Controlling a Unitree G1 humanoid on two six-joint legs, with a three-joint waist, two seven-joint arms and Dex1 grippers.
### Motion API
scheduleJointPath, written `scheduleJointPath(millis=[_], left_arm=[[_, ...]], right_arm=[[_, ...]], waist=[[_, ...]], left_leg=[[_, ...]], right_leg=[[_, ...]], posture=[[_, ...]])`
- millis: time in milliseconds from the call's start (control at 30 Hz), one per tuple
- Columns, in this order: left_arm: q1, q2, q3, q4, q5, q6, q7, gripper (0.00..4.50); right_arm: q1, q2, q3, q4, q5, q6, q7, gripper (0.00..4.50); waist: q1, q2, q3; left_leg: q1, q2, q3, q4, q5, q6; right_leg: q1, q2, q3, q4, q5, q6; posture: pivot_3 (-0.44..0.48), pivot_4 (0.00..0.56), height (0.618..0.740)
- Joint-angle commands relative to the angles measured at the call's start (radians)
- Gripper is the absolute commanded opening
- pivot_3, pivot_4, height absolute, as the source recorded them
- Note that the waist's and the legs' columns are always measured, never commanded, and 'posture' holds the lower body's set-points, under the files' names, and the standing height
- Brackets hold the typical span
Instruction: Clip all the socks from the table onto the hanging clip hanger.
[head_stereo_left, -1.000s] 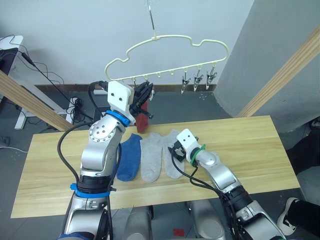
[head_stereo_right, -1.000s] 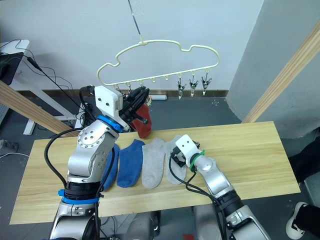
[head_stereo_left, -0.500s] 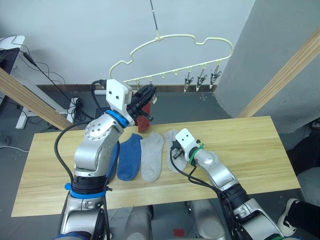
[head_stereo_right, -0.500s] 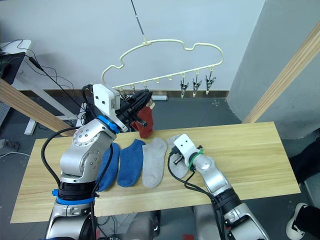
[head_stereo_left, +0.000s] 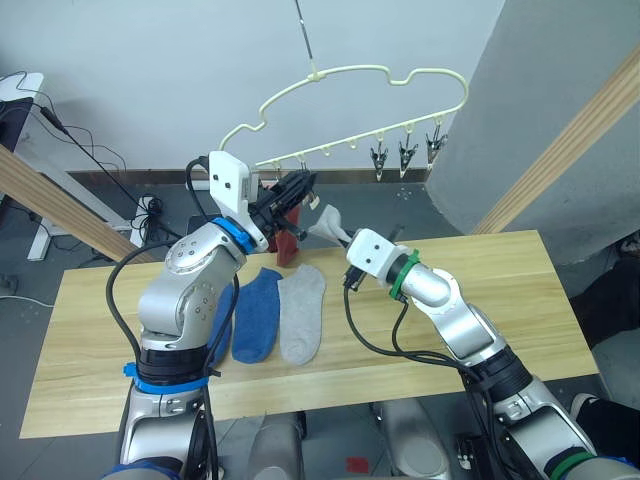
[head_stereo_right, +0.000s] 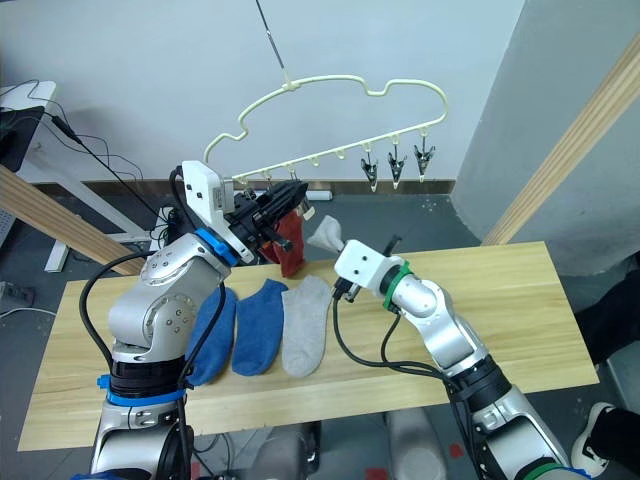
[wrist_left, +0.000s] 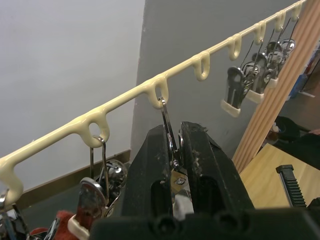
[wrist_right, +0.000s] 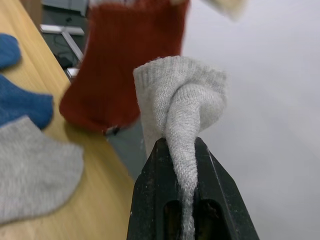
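Since the earlier frame, the right gripper (wrist_right: 182, 150) has lifted one grey sock (head_stereo_left: 328, 223) off the table (head_stereo_left: 500, 300); its fingers are clamped on it, near the red sock (head_stereo_right: 288, 243) hanging from the hanger (head_stereo_left: 370, 80). Left gripper (wrist_left: 174, 150) pinches a clip (wrist_left: 167, 122). Two blue socks (head_stereo_left: 258, 315) and one grey lie mid-table.

I work in what looks like a robotics lab or test room rather than a home: bare white wall (head_stereo_left: 150, 70), a grey partition panel (head_stereo_left: 540, 110) and a dark grey floor (head_stereo_left: 20, 250). Loose black cables (head_stereo_left: 95, 155) trail down to a power strip (head_stereo_left: 152, 212) beside a white desk leg (head_stereo_left: 45, 225), and my light plank table (head_stereo_left: 520, 290) stands between slanting square-edged wooden poles (head_stereo_left: 570, 140).
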Motion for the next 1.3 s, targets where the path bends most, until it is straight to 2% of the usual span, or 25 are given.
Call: scheduleJointPath(millis=[33,433,1267,1300], left_arm=[[-0.01,0.008,0.009,-0.047,-0.02,0.003,-0.004,0.07],[0.001,0.009,0.012,-0.062,-0.021,0.014,0.005,0.07],[0.034,-0.001,0.007,-0.077,-0.023,0.019,0.013,0.07],[0.036,-0.001,0.008,-0.078,-0.02,0.018,0.016,0.42]], right_arm=[[-0.011,0.007,0.01,0.004,-0.021,-0.079,0.004,0.0],[-0.03,0.033,-0.031,0.044,-0.034,-0.179,-0.039,0.0],[-0.049,0.071,-0.064,0.045,-0.027,-0.184,-0.048,0.0],[-0.049,0.072,-0.064,0.045,-0.026,-0.184,-0.048,0.0]], waist=[[0.001,0.0,0.0],[0.001,0.0,0.0],[0.001,0.0,0.0],[0.001,0.0,0.0]], left_leg=[[0.0,0.0,0.0,0.0,0.0,0.0],[0.0,0.0,0.0,0.0,0.0,0.0],[0.0,0.0,0.0,0.0,0.0,0.0],[0.0,0.0,0.0,0.0,0.0,0.0]], right_leg=[[0.0,0.0,0.0,0.0,0.0,0.0],[0.0,0.0,0.0,0.0,0.0,0.0],[0.0,0.0,0.0,0.0,0.0,0.0],[0.0,0.0,0.0,0.0,0.0,0.0]], posture=[[-0.194,0.348,0.74],[-0.187,0.341,0.74],[-0.189,0.344,0.74],[-0.189,0.344,0.74]])
